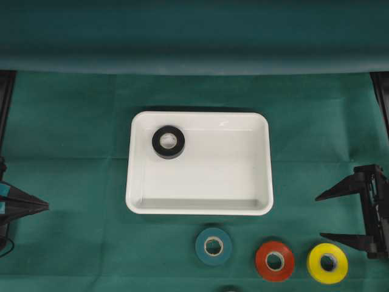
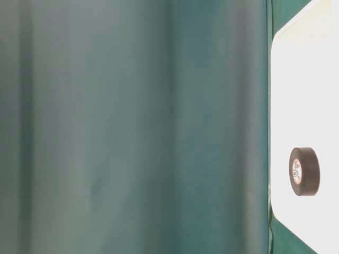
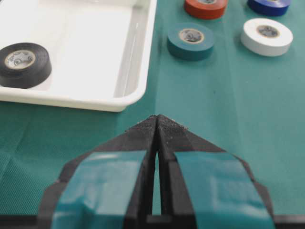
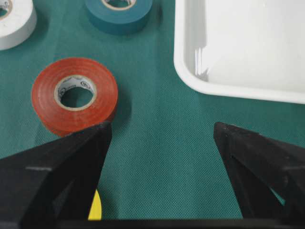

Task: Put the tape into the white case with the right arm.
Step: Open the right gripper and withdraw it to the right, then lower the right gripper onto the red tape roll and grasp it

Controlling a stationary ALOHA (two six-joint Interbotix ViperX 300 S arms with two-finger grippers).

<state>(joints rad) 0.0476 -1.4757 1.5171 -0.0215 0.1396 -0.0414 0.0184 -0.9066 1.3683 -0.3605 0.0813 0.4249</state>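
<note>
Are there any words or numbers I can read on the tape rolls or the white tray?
No words or numbers can be read anywhere.
red tape roll: tiny marks printed on its inner core, too blurred to read.
black tape roll: small marks on its core, too small to read.
white case: no writing.

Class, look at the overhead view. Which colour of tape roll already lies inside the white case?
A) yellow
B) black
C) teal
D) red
B: the black tape roll lies flat in the far-left corner of the white case, while the teal, red and yellow rolls sit on the cloth outside it.
</note>
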